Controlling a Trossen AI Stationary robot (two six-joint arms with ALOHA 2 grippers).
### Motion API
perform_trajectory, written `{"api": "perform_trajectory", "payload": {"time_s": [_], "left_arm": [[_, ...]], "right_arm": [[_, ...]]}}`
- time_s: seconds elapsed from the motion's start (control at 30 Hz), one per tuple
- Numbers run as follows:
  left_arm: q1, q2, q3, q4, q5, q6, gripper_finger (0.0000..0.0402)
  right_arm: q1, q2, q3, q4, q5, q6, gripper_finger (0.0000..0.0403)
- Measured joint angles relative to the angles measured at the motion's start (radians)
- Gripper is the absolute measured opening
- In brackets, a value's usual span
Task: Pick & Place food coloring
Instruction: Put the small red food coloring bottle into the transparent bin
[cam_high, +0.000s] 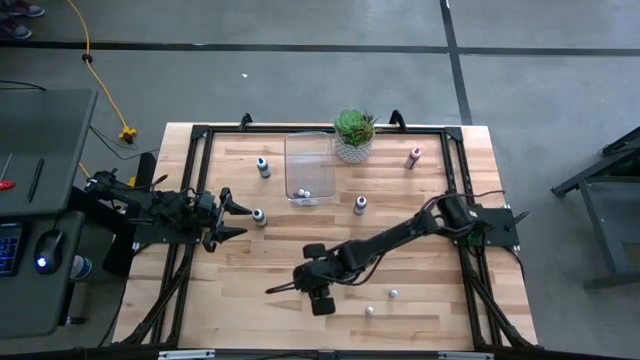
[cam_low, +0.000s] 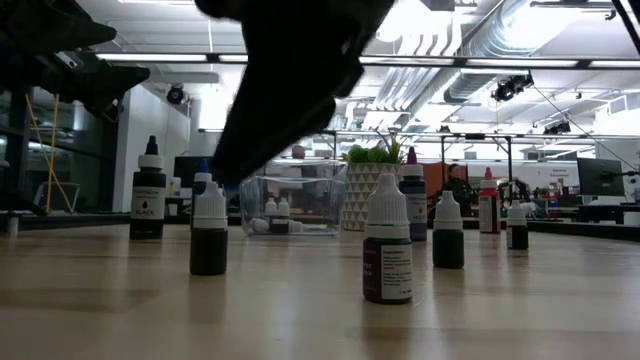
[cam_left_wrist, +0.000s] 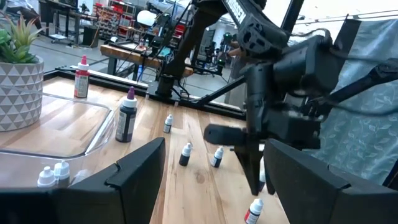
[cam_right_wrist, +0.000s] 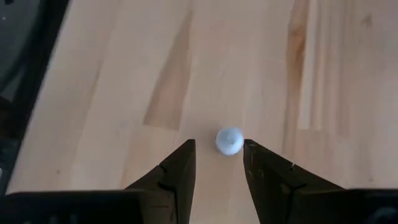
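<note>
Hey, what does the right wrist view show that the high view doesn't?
Only the right wrist view: a white bottle cap seen from above, sitting between the tips of the right claw, whose fingers are apart.
Only the high view: the clear bin, the succulent, the left claw and scattered bottles.
Both: the wooden table and the right arm's claw.

The table (cam_high: 420, 250) is pale, matt planked wood, the bin (cam_high: 310, 165) clear glossy plastic, and the bottles (cam_low: 388, 240) smooth plastic.
</note>
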Motion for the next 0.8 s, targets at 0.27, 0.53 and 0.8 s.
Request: {"api": "perform_trajectory", "payload": {"time_s": [0.27, 0.53, 0.8], "left_arm": [[0.0, 0.0, 0.0, 0.0, 0.0, 0.0, 0.0271], [0.0, 0.0, 0.0, 0.0, 0.0, 0.0, 0.0271], [0.0, 0.0, 0.0, 0.0, 0.0, 0.0, 0.0271]], "right_arm": [[-0.002, 0.02, 0.0, 0.0, 0.051, 0.053, 0.0124], [0.0, 0.02, -0.001, 0.002, 0.028, 0.092, 0.0124], [-0.003, 0.032, -0.001, 0.021, 0.029, 0.088, 0.0124]]}}
